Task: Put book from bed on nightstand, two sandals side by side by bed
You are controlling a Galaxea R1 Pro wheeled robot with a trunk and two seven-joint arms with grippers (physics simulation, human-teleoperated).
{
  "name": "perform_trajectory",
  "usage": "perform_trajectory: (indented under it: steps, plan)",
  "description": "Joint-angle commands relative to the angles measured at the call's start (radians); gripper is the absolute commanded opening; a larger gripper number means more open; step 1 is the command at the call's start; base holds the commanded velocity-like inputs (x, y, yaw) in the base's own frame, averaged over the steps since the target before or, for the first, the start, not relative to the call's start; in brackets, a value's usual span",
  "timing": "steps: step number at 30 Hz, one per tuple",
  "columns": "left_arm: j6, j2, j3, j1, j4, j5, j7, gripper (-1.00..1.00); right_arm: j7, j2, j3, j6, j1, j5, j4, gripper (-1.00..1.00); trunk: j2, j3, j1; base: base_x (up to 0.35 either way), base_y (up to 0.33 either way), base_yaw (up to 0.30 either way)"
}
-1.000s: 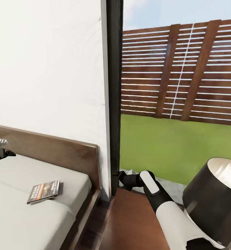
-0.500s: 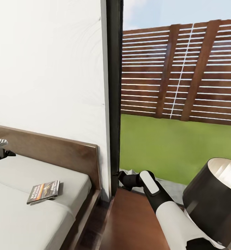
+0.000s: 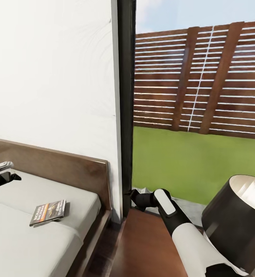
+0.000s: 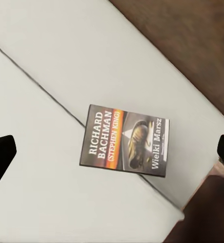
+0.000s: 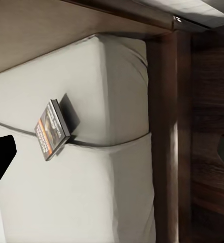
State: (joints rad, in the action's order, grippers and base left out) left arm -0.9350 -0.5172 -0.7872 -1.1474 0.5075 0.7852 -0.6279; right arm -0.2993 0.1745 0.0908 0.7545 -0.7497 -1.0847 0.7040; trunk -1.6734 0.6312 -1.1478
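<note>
The book (image 3: 48,212) lies flat on the bed's grey mattress (image 3: 20,238) near the headboard, dark cover with an orange band facing up. It sits centred in the left wrist view (image 4: 124,147), where my left gripper (image 4: 113,154) hangs above it, open, fingertips wide apart. In the head view the left gripper (image 3: 0,175) hovers over the mattress, left of the book. My right gripper (image 3: 134,195) is open over the nightstand (image 3: 146,246), near the window frame; its wrist view shows the book (image 5: 53,129) on the mattress. The sandals are out of view.
A black lamp shade (image 3: 239,223) stands over the nightstand at the right, close to my right arm. The dark wooden headboard (image 3: 66,169) and bed frame (image 5: 162,152) border the mattress. A black window frame (image 3: 126,104) rises behind the nightstand.
My left gripper has dropped slightly toward the mattress and shifted a little right. The right arm and the book have not moved.
</note>
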Motion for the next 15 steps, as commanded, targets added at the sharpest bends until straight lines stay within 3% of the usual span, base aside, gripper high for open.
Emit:
perform_trajectory:
  steps: [1, 7, 11, 15]
  plan:
    - [0.011, 0.002, -0.024, -0.002, -0.012, 0.000, 0.017, 1.00, -0.010, 0.000, 0.001, 0.001, -0.001, -0.010, 0.001, 1.00, -0.001, 0.001, 0.000, 0.000, 0.000, 0.000]
    - [0.110, 0.010, -0.120, -0.002, -0.103, -0.081, 0.218, 1.00, -0.011, 0.000, 0.002, 0.002, -0.001, -0.010, 0.003, 1.00, -0.001, 0.001, 0.000, 0.000, 0.000, 0.000]
    - [0.174, 0.013, -0.150, -0.002, -0.199, -0.147, 0.344, 1.00, -0.011, 0.000, 0.003, 0.003, -0.001, -0.010, 0.005, 1.00, -0.001, 0.001, 0.000, 0.000, 0.000, 0.000]
    - [0.255, 0.013, -0.169, -0.002, -0.271, -0.227, 0.421, 1.00, -0.011, 0.000, 0.005, 0.004, -0.001, -0.012, 0.012, 1.00, -0.001, 0.001, 0.000, 0.000, 0.000, 0.000]
